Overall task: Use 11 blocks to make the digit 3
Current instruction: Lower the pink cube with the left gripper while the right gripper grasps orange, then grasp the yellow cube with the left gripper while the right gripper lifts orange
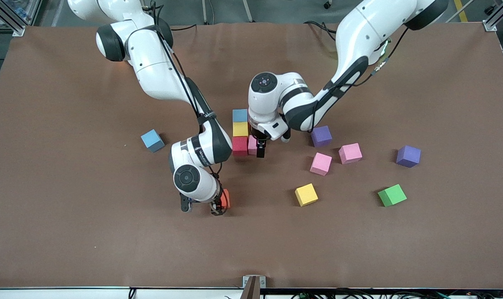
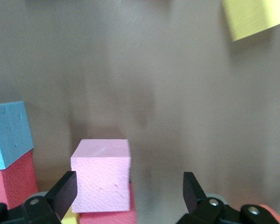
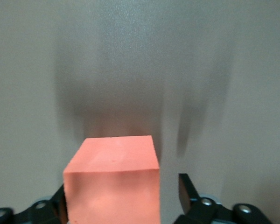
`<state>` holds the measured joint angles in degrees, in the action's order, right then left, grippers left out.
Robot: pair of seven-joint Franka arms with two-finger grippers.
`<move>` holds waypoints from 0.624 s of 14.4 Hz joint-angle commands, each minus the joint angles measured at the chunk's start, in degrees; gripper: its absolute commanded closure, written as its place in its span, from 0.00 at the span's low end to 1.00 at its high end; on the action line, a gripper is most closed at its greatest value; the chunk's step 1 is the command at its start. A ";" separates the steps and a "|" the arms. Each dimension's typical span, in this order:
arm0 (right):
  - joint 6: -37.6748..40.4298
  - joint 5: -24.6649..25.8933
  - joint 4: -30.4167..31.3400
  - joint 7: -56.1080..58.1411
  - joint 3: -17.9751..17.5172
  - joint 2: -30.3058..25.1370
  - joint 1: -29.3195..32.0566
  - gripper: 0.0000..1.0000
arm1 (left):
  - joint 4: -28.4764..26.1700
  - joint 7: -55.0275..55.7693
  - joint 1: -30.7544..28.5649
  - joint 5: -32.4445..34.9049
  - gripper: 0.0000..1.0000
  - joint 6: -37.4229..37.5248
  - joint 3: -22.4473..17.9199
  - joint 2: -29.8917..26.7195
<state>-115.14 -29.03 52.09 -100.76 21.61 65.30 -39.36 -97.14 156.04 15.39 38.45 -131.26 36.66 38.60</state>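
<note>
A light blue block (image 1: 240, 115), a yellow block (image 1: 240, 129) and a red block (image 1: 240, 145) lie in a line mid-table, with a pink block (image 1: 252, 144) beside the red one. My left gripper (image 1: 259, 151) is open well above the table, clear of that pink block (image 2: 102, 175). My right gripper (image 1: 218, 205) is open around an orange block (image 1: 225, 198) resting on the table, nearer the front camera. In the right wrist view the orange block (image 3: 112, 182) lies between the fingers, a small gap on one side.
Loose blocks: light blue (image 1: 152, 140) toward the right arm's end; purple (image 1: 321, 136), two pink (image 1: 350, 153) (image 1: 320, 163), purple (image 1: 408, 156), yellow (image 1: 306, 194) and a green cube (image 1: 392, 195) toward the left arm's end.
</note>
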 commanded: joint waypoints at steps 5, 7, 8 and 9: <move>1.15 -0.23 -1.99 1.34 -0.52 0.35 0.16 1.00 | 1.24 -14.15 -13.45 -0.91 0.00 5.92 7.37 -4.06; 1.06 2.21 -1.99 3.72 -0.52 0.26 -0.71 1.00 | 5.45 -24.76 -15.82 -5.29 0.00 9.42 7.28 -2.66; 0.88 3.88 -1.99 5.82 -0.69 0.18 -1.41 1.00 | 7.30 -30.30 -16.44 -7.23 0.00 11.79 7.28 -1.95; 0.71 3.90 -1.90 10.80 -0.87 0.09 -2.03 1.00 | 9.75 -36.36 -16.71 -8.82 0.00 14.86 6.85 -1.25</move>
<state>-114.85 -26.82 51.08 -95.32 21.21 65.30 -40.40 -92.68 128.99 -0.90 32.52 -121.72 43.09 35.07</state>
